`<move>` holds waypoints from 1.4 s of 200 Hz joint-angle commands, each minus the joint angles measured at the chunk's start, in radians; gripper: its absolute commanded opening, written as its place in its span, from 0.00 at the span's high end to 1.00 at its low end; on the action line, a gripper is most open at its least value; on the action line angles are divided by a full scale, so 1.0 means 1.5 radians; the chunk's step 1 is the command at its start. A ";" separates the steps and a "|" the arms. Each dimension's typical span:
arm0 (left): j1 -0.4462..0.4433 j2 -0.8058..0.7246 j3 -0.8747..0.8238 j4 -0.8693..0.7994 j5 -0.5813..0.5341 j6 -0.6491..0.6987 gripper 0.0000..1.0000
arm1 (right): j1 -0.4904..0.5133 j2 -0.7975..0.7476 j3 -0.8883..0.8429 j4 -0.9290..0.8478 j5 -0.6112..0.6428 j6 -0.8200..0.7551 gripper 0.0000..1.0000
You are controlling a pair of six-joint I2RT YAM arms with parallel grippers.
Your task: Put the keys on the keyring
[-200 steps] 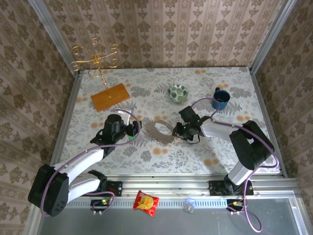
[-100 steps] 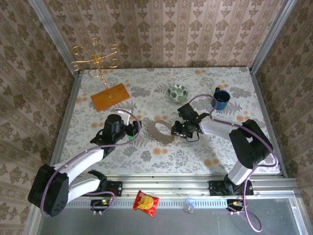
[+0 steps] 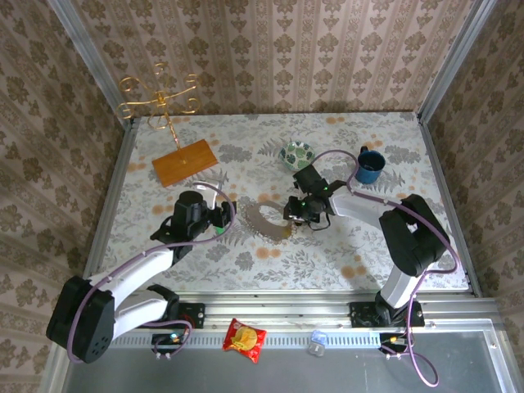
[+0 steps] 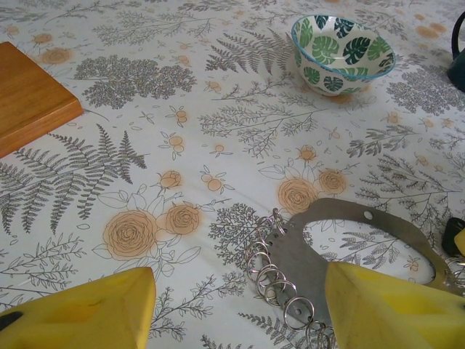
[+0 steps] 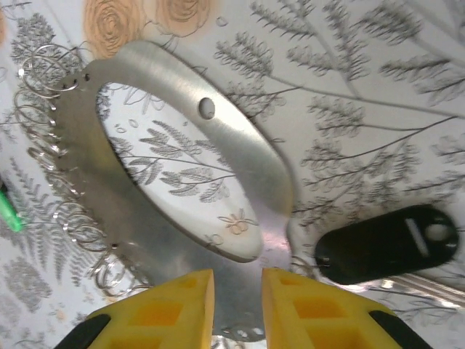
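- Now, right fingers (image 5: pixel 167 305) barely parted over the keyring (image 5: pixel 240 156) band, flat on the bench (image 5: pixel 363 87); gripped or not, can't tell
- black key (image 5: pixel 385 243) just beside them, its length running sideways
- green key (image 5: pixel 9 212) across the ring, nearer the left fingers (image 4: pixel 80 313), wide apart, empty

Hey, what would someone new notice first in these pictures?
A flat oval metal keyring, edged with small wire rings, lies mid-table. The right hand is close over it, with a black-headed key beside it. A leaf-patterned bowl stands farther back.
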 commanded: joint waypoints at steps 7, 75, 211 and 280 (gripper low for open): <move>-0.003 -0.015 -0.006 0.013 -0.002 0.006 0.36 | -0.006 -0.034 0.007 -0.109 0.067 -0.076 0.69; -0.004 -0.007 -0.007 0.027 0.006 -0.002 0.37 | -0.006 -0.043 -0.074 -0.048 -0.015 -0.019 0.78; -0.003 -0.004 0.000 0.017 0.003 0.001 0.37 | -0.006 0.014 -0.039 -0.003 -0.072 -0.005 0.79; -0.002 -0.003 -0.008 0.026 0.001 -0.001 0.36 | 0.019 0.018 -0.040 0.016 -0.111 0.015 0.83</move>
